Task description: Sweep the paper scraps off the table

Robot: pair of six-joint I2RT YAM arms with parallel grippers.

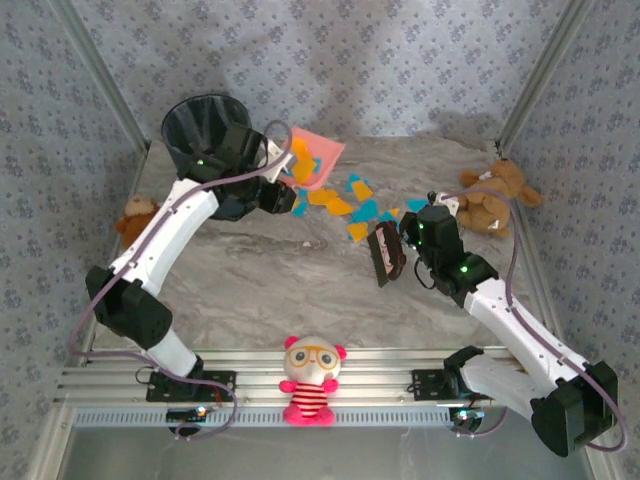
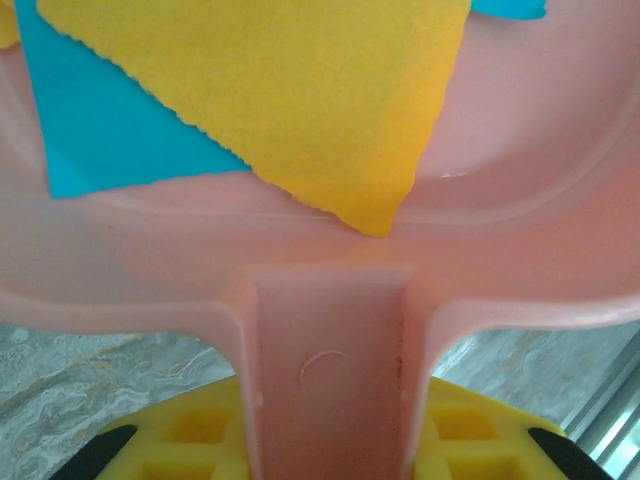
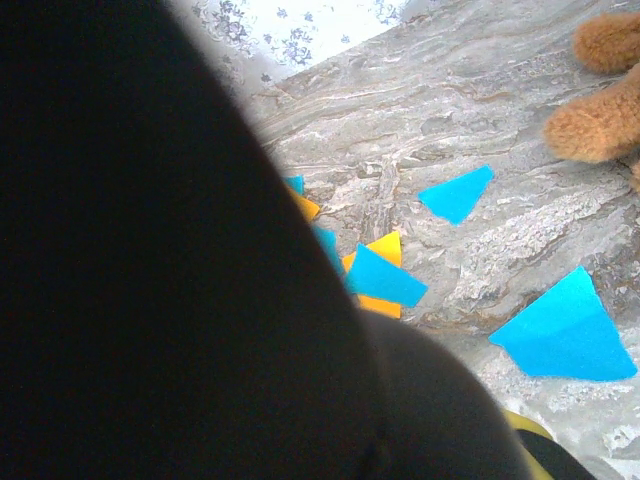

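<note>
My left gripper (image 1: 280, 188) is shut on the handle (image 2: 330, 370) of a pink dustpan (image 1: 318, 158), held tilted beside a black bin (image 1: 205, 125). An orange scrap (image 2: 290, 90) and a teal one (image 2: 100, 140) lie in the pan; yellow pads (image 2: 190, 440) flank its handle. More orange and teal paper scraps (image 1: 355, 205) are scattered on the marbled table (image 1: 260, 270) between the pan and my right gripper (image 1: 407, 245). That one is shut on a dark brush (image 1: 385, 255). The brush (image 3: 150, 250) blocks much of the right wrist view, with teal scraps (image 3: 565, 330) on the table past it.
A brown teddy bear (image 1: 495, 195) sits at the table's right, close to the right gripper, and a smaller bear (image 1: 135, 215) at the left edge. A doll in a striped red top (image 1: 312, 380) stands on the ribbed front rail (image 1: 380, 385). Floral walls enclose the table.
</note>
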